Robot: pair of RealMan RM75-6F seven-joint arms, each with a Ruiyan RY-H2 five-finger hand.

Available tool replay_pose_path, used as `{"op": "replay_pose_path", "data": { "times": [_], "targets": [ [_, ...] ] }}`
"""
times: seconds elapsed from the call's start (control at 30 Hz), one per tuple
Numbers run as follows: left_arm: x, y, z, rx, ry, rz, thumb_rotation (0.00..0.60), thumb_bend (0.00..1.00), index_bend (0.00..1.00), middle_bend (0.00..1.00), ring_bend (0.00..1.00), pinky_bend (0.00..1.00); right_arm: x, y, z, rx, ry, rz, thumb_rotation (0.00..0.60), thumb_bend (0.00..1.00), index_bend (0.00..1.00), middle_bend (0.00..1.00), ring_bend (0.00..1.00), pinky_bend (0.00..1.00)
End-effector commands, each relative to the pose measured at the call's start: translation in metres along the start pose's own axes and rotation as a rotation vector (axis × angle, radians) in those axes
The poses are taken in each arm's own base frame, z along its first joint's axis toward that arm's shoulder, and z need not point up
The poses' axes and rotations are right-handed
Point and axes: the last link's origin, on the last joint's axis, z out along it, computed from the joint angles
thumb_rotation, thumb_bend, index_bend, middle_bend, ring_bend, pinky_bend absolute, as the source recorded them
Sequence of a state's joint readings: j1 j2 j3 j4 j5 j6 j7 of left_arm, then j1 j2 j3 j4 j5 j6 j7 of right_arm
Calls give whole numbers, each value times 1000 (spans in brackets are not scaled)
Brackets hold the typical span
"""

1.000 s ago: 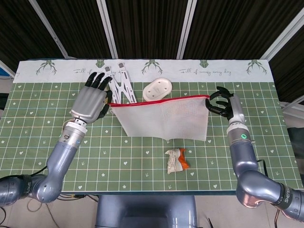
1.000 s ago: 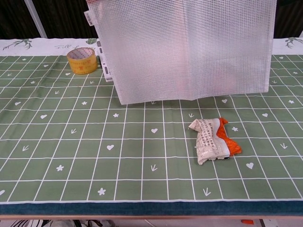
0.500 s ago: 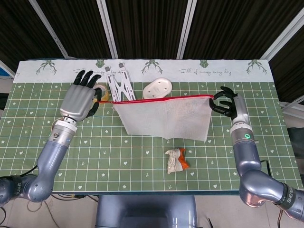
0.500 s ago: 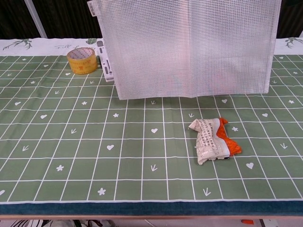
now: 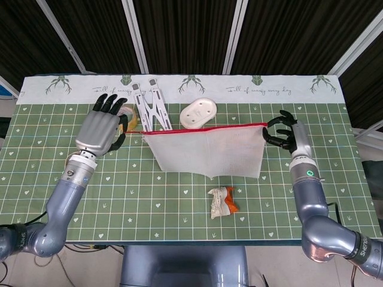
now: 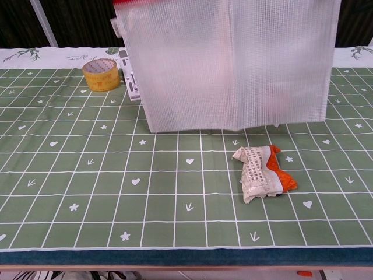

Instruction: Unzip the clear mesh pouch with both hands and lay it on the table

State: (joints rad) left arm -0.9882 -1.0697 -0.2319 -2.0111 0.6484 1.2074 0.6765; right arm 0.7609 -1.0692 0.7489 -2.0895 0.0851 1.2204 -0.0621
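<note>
The clear mesh pouch [image 5: 206, 152] hangs in the air over the table's middle, its red zipper edge [image 5: 197, 129] stretched nearly level. My left hand [image 5: 100, 127] is left of the pouch and pinches the red zipper end, with the other fingers spread upward. My right hand [image 5: 287, 133] grips the pouch's top right corner. In the chest view the pouch [image 6: 233, 64] fills the upper middle and is blurred; a bit of the red edge [image 6: 125, 3] shows at the top. Neither hand appears there.
A crumpled white and orange wrapper [image 5: 222, 201] [image 6: 263, 173] lies on the green mat below the pouch. A yellow tape roll [image 6: 101, 74], white plastic clips [image 5: 152, 104] and a white oval dish [image 5: 198, 112] sit behind it.
My left hand has moved left along the zipper line, drawing the red strip out. Over the last half second the pouch has sunk a little, so its red edge now shows in the chest view.
</note>
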Motion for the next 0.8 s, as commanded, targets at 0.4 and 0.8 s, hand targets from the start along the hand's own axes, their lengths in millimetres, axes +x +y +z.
{"op": "replay_pose_path", "data": {
  "times": [0.4,0.8],
  "targets": [
    [-10,-9,-15,26,-17,-76,600,168,231,47,0,0,6,15,-4,0,-12,-138,600,225,0,0,0,207],
    [-51,-70,-119,63,18,-16,600,128,161,23,0,0,58,100,-53,48,22,-685,600,87,0,0,0,207]
  ]
}}
